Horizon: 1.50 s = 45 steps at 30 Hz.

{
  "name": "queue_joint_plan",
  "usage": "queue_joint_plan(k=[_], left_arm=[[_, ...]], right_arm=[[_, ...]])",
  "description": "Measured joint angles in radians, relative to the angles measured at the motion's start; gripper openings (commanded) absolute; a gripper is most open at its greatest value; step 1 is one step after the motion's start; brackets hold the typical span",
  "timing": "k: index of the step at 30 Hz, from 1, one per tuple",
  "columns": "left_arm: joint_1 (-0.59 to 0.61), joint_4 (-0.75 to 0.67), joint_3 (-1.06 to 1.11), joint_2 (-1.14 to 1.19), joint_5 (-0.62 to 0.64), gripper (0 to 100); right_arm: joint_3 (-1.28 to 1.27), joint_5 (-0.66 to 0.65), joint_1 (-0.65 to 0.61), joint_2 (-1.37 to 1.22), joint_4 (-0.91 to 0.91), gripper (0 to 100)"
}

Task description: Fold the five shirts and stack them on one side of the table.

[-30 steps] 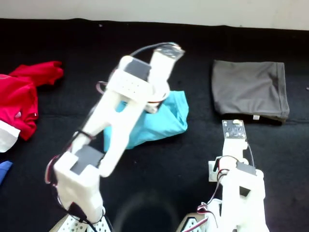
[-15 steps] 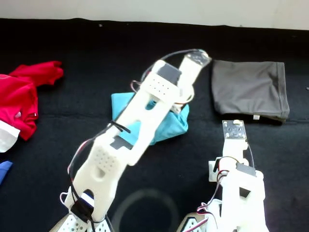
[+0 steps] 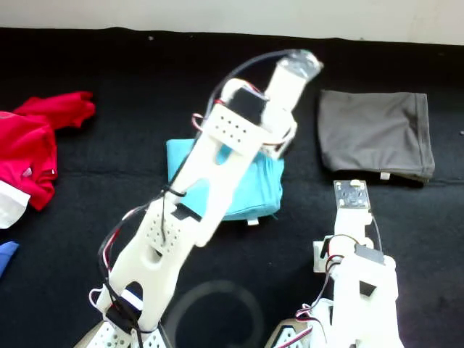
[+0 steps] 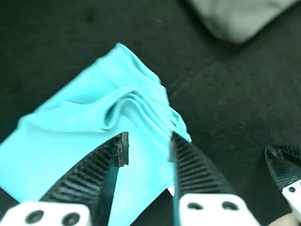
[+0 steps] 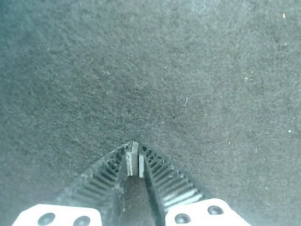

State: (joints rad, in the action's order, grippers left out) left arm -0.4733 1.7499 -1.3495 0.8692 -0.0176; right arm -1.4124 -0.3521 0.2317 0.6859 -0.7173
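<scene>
Black felt-covered table [image 3: 109,65]: the task appears to be about one-fifth complete. The flat, folded grey fabric shirt [image 3: 375,134] lies off to one side of the left jaws and looks finished. The turquoise knit shirt [image 4: 70,141], partly folded with a bunched ridge, lies directly beneath the left gripper [image 4: 149,140], whose jaws stand moderately apart and empty. The crumpled red shirt [image 3: 32,148], white garment edge [image 3: 9,204] and blue garment edge [image 3: 4,255] lie unfolded, well apart from both jaws. Right gripper [image 5: 135,150]: jaws closed on nothing, above bare table.

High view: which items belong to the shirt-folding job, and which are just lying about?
Job: teal shirt; grey shirt, folded; red shirt; white garment and blue garment, likely shirts.
Not the job: black table cover; white wall.
</scene>
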Motion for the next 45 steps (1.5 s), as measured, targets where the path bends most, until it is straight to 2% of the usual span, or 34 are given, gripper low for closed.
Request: queue_joint_plan(k=[6,13,17,24,31,38,45], left_arm=[[0.095,0.011,0.061,0.0,0.003,1],[0.121,0.005,0.242,0.025,-0.011,1],[0.11,-0.092,0.265,0.083,-0.017,1],[0.072,-0.35,0.265,0.097,-0.015,1],[0.025,-0.428,0.273,0.097,-0.015,1],[0.021,-0.414,0.265,0.097,-0.017,1],[0.009,-0.153,0.215,0.097,-0.015,1]], right_arm=[[0.0,0.0,0.0,0.0,0.0,0.5],[0.0,0.0,0.0,0.0,0.0,0.5],[0.0,0.0,0.0,0.0,0.0,0.5],[0.0,0.0,0.0,0.0,0.0,0.5],[0.0,0.0,0.0,0.0,0.0,0.5],[0.0,0.0,0.0,0.0,0.0,0.5],[0.0,0.0,0.0,0.0,0.0,0.5]])
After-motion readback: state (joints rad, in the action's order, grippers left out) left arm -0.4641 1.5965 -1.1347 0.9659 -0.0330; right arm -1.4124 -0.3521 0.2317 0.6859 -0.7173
